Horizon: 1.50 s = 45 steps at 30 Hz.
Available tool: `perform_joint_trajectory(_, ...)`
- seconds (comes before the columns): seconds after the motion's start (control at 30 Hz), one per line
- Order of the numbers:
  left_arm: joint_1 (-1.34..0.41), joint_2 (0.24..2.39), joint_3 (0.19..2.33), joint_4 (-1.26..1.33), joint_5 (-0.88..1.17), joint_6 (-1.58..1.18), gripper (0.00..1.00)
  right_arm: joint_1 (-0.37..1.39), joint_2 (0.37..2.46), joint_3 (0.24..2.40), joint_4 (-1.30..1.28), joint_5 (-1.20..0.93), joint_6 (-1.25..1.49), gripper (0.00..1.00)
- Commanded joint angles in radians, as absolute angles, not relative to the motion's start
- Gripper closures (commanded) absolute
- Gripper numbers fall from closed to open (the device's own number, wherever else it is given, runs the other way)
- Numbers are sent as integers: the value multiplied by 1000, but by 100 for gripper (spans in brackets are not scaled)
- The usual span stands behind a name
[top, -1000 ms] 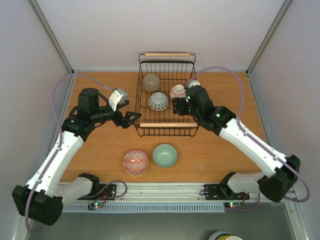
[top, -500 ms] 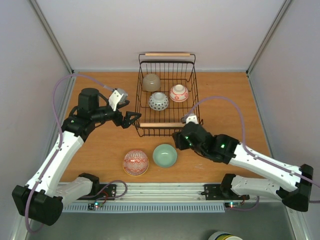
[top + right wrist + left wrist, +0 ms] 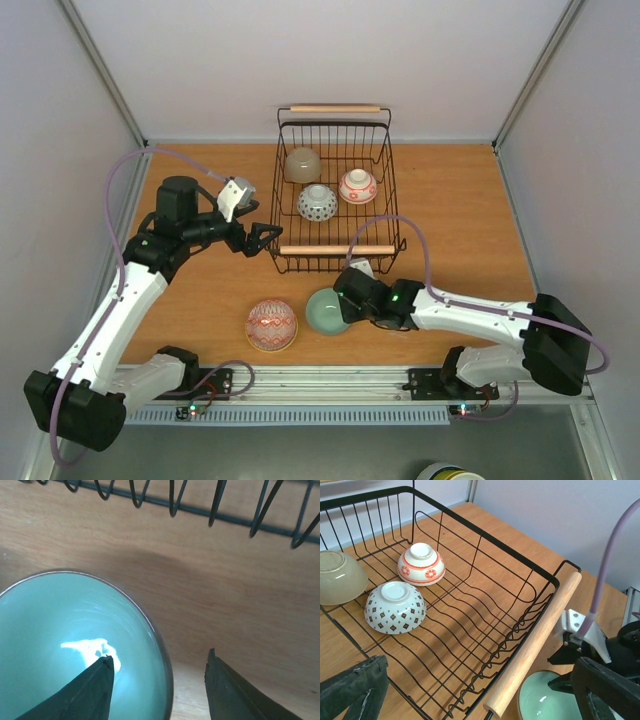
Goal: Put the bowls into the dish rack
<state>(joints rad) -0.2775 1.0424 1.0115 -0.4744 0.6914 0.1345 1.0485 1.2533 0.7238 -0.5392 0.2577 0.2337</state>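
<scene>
My right pincer (image 3: 159, 661) is half open, holding nothing. One finger (image 3: 82, 692) sits inside the green bowl (image 3: 55, 630), one outside, so I can pinch its edge. The bowl stands on the near side of the rack (image 3: 335, 249).

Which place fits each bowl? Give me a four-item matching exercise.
1. pale green round ceramic bowl
2. red patterned round ceramic bowl
3. white diamond-patterned ceramic bowl
4. beige ceramic bowl

A. far-left corner of black wire dish rack
B. wooden table, untouched
C. upside down, rack's middle
D. rim straddled by right pincer

Pairs: 1-D, 2-B, 3-C, 4-A
</scene>
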Motion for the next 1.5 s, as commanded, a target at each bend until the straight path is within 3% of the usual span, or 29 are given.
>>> perform_joint_trajectory(0.0, -284, 1024, 1017, -445, 698, 130, 1, 1054, 1294, 687, -450, 228, 294, 52)
perform_joint_trajectory(0.2, -283, 1025, 1015, -442, 700, 129, 1, 1054, 1300, 678, -468, 240, 314, 64)
perform_joint_trajectory(0.43, -284, 1023, 1015, -443, 701, 129, 1, 1055, 1255, 680, -517, 225, 312, 98)
perform_joint_trajectory(0.63, -282, 1024, 1018, -444, 702, 122, 1, 1133, 1210, 730, -599, 256, 306, 99)
perform_joint_trajectory(0.97, -283, 1036, 1037, -470, 721, 125, 1, 1227, 1088, 989, -744, 431, 139, 99)
perform_joint_trajectory(1.13, -282, 1036, 1034, -470, 730, 124, 1, 1210, 1084, 1106, -776, 583, 28, 99)
perform_joint_trajectory(1.47, -283, 1050, 1040, -476, 739, 123, 1, 1045, 1225, 1340, -719, 516, -171, 99)
